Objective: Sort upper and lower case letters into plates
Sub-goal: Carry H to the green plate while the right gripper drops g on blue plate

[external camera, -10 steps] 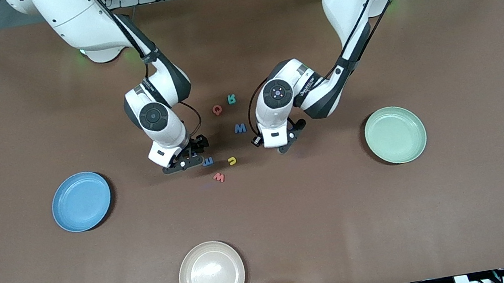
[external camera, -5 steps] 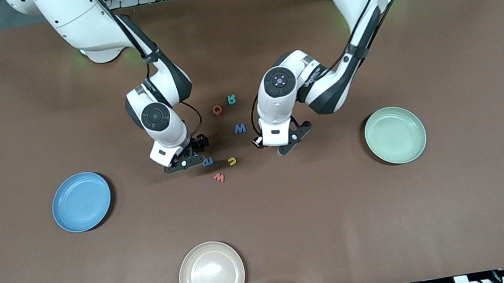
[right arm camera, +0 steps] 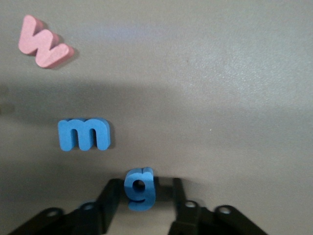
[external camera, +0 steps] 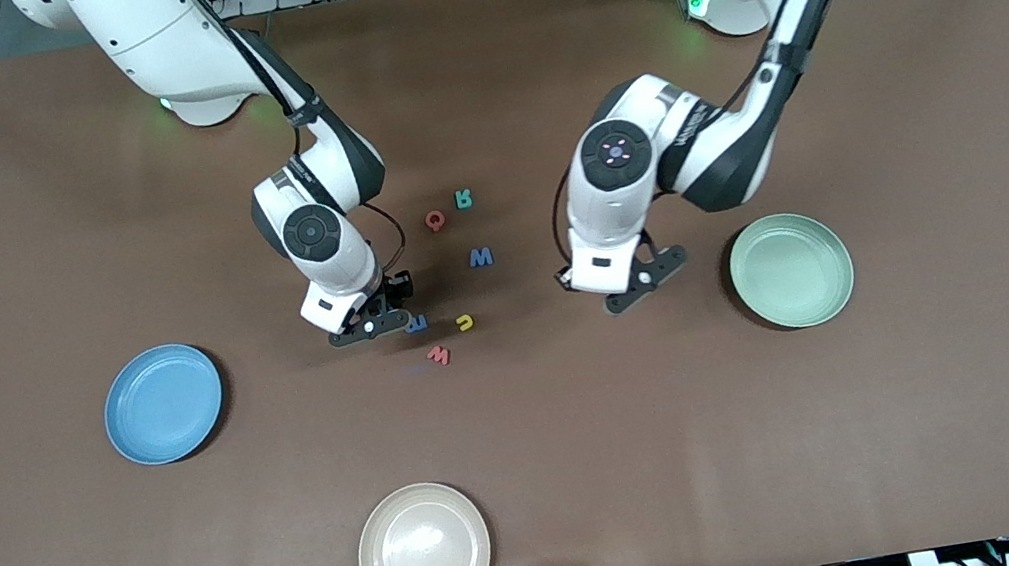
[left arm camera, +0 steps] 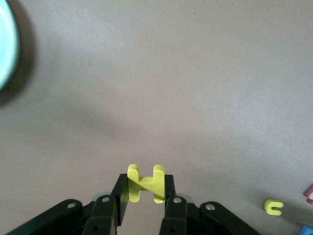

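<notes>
Left gripper [left arm camera: 142,196] pinches a yellow H [left arm camera: 143,182] over the counter [external camera: 791,430], near the green plate [external camera: 791,270]; next, release above it. Right gripper [right arm camera: 142,205] fingers flank a blue g [right arm camera: 139,188] lying on the counter beside the blue m [right arm camera: 84,134]; grip unconfirmed.

table [external camera: 793,440]: plain brown
plates: one sky blue [external camera: 163,404], one pale green [external camera: 791,270], one cream-beige [external camera: 425,553]
letter H [left arm camera: 142,183]: yellow
letter g [right arm camera: 139,188]: blue
letter m [right arm camera: 84,134]: blue
letter w [right arm camera: 44,48]: pink-red
letter M [external camera: 481,257]: blue
letter R [external camera: 463,198]: teal
letter Q [external camera: 435,221]: red
letter u [external camera: 464,323]: yellow
arms: white with black joints
</notes>
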You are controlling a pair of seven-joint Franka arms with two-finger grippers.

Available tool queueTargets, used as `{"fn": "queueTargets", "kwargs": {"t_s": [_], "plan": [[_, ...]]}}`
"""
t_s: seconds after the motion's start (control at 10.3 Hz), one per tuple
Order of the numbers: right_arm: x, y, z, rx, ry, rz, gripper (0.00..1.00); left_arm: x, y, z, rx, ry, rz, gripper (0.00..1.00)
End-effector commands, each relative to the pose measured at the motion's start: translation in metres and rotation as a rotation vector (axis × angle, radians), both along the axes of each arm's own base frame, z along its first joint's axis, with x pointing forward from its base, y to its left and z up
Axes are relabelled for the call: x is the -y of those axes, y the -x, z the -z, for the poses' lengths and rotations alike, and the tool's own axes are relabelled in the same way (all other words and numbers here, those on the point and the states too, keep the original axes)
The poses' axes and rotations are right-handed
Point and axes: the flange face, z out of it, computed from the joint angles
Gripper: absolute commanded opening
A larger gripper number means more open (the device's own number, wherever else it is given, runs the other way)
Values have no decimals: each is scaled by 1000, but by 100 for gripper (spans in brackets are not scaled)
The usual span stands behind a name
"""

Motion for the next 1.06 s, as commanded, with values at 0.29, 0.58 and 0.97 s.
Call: {"fn": "queueTargets", "kwargs": {"t_s": [0.29,0.58,0.97], "plan": [[5,-8,-32,23,-24,31,0,-77,-15,-40,-78,-88,163,0],[49,-31,-73,23,-32,73,0,-119,-25,-54,-106,-105,185,0],[149,-67,-103,37,-35,126,0,-171,-30,-56,-150,-115,243,0]]}}
